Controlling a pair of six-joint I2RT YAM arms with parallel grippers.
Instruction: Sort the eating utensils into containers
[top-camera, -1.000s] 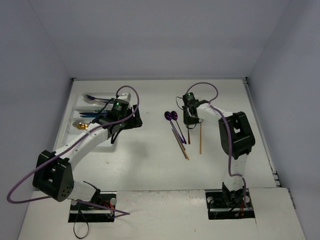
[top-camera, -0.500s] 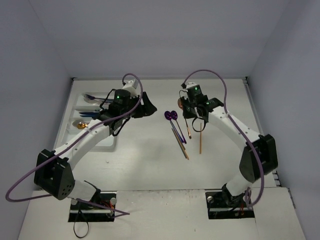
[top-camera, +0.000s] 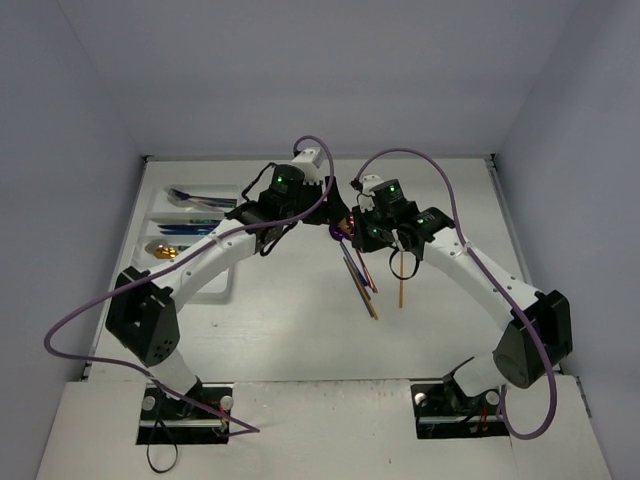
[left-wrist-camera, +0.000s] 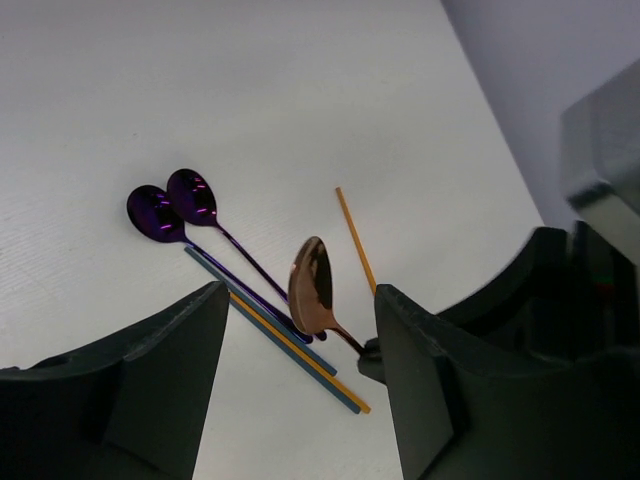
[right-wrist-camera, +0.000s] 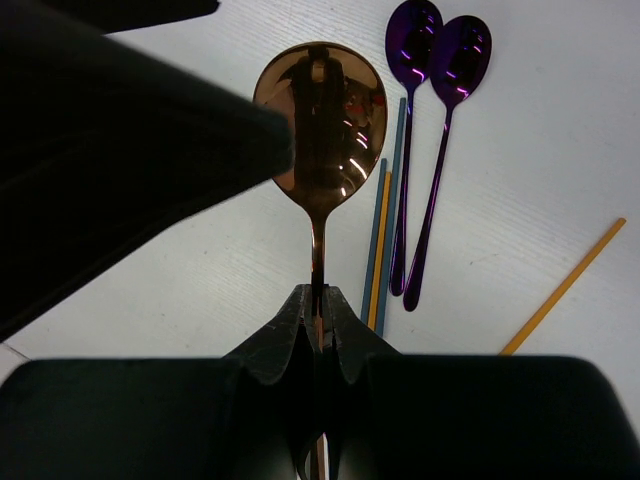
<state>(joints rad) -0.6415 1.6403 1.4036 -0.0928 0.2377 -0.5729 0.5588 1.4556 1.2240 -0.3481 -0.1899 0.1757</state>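
My right gripper (right-wrist-camera: 318, 300) is shut on the thin handle of a copper spoon (right-wrist-camera: 322, 115) and holds it above the table, bowl pointing away. My left gripper (left-wrist-camera: 300, 325) is open, and the spoon's bowl (left-wrist-camera: 312, 285) hangs between its dark fingers (left-wrist-camera: 165, 385) without touching them. In the top view the two grippers meet at mid-table, left (top-camera: 333, 208) and right (top-camera: 357, 230). Two purple spoons (right-wrist-camera: 435, 50), two blue and a gold stick-like utensil (right-wrist-camera: 380, 250) and a lone gold one (right-wrist-camera: 565, 285) lie on the table below. The white tray (top-camera: 140, 232) of containers sits at the far left.
The tray holds a silver spoon (top-camera: 185, 196), teal and blue pieces (top-camera: 200, 218) and a gold piece (top-camera: 165, 251). Purple cables arch over both arms. Grey walls close the table at the back and sides.
The left arm has swung from the tray to mid-table. The right gripper has lifted the copper spoon and carried it left, between the left fingers.
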